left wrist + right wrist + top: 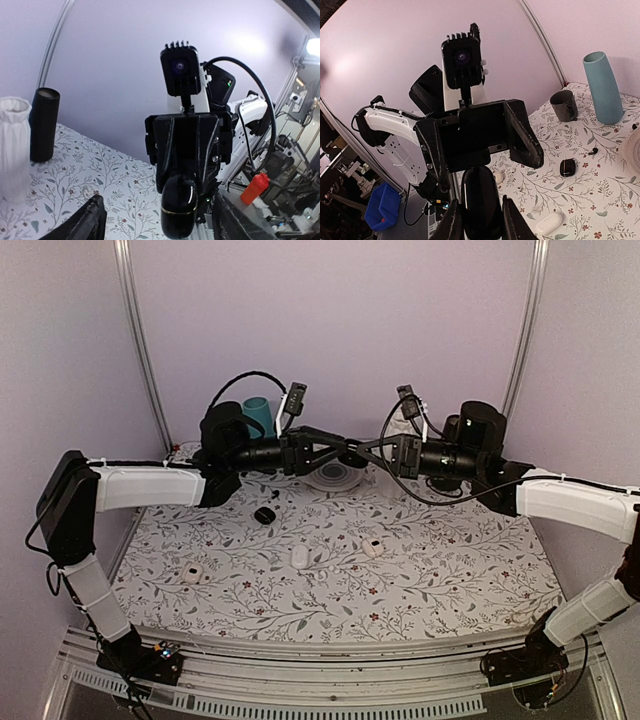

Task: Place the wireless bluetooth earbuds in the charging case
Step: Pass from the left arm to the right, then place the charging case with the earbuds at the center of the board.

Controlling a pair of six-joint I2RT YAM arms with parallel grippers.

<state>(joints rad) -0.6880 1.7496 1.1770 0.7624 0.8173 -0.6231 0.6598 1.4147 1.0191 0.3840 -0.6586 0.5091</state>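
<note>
Black case (479,192) held off the table where both arms meet, upper centre of the top view.
The right gripper (481,222) is clamped on the case's sides. The left gripper (338,452) faces it with its jaws spread wide, one finger on each side of the case and neither visibly touching it. A black earbud (592,150) lies on the table at the right of the right wrist view, near a second black case (567,167).
</note>
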